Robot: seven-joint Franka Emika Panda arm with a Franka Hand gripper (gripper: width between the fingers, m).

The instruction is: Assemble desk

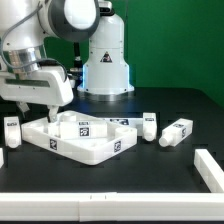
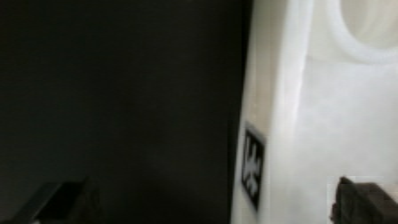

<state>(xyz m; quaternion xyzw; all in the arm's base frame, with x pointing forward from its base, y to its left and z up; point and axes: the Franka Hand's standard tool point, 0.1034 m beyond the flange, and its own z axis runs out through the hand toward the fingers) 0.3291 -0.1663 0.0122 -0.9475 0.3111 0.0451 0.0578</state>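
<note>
As my gripper point(image 1: 46, 108) hovers over the desk panel point(image 1: 92, 152)'s corner
released, grasping nothing; a tagged leg point(image 1: 177, 132) lies near the panel's edge

Exterior view, clock centred on the panel point(image 1: 85, 145): first leg point(image 1: 12, 127) lies at nine o'clock, apart; second leg point(image 1: 148, 126) at three o'clock, near; third leg point(image 1: 177, 132) beyond it. Claw point(image 1: 47, 117) hangs over the ten o'clock corner.

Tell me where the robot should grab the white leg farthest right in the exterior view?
Probably its middle, from straight above. The leg lies on its side on the black table, with room along both long sides, so its narrow width looks easy to pinch.
</note>
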